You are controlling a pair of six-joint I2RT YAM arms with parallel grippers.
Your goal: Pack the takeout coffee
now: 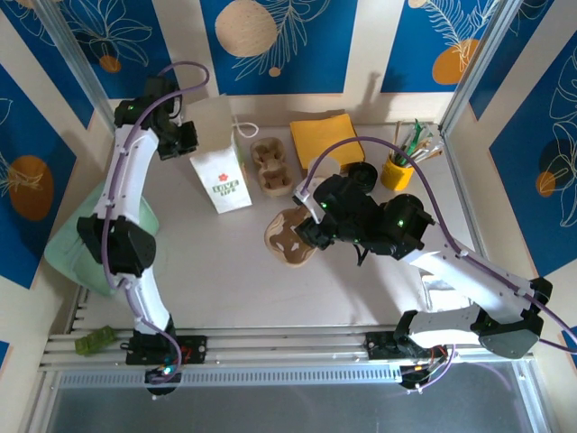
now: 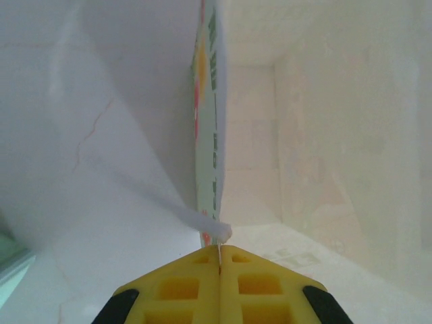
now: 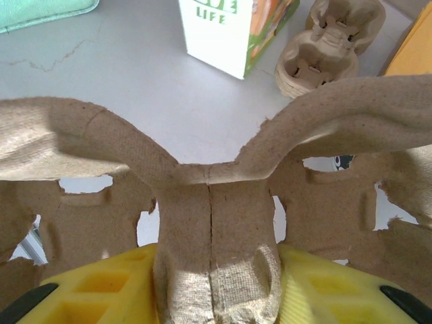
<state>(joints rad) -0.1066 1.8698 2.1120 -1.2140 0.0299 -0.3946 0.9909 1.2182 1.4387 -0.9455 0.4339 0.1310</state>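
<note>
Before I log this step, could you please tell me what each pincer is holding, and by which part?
Left pincer: white paper bag, by its top edge. Right pincer: cardboard cup carrier, by its central ridge.

The cup carrier (image 3: 216,202) is showing rough, fibrous brown pulp cardboard; the white bag (image 1: 221,179) is looking smooth, matt paper

green print on the white paper bag (image 1: 222,183) reads "love life".
</note>
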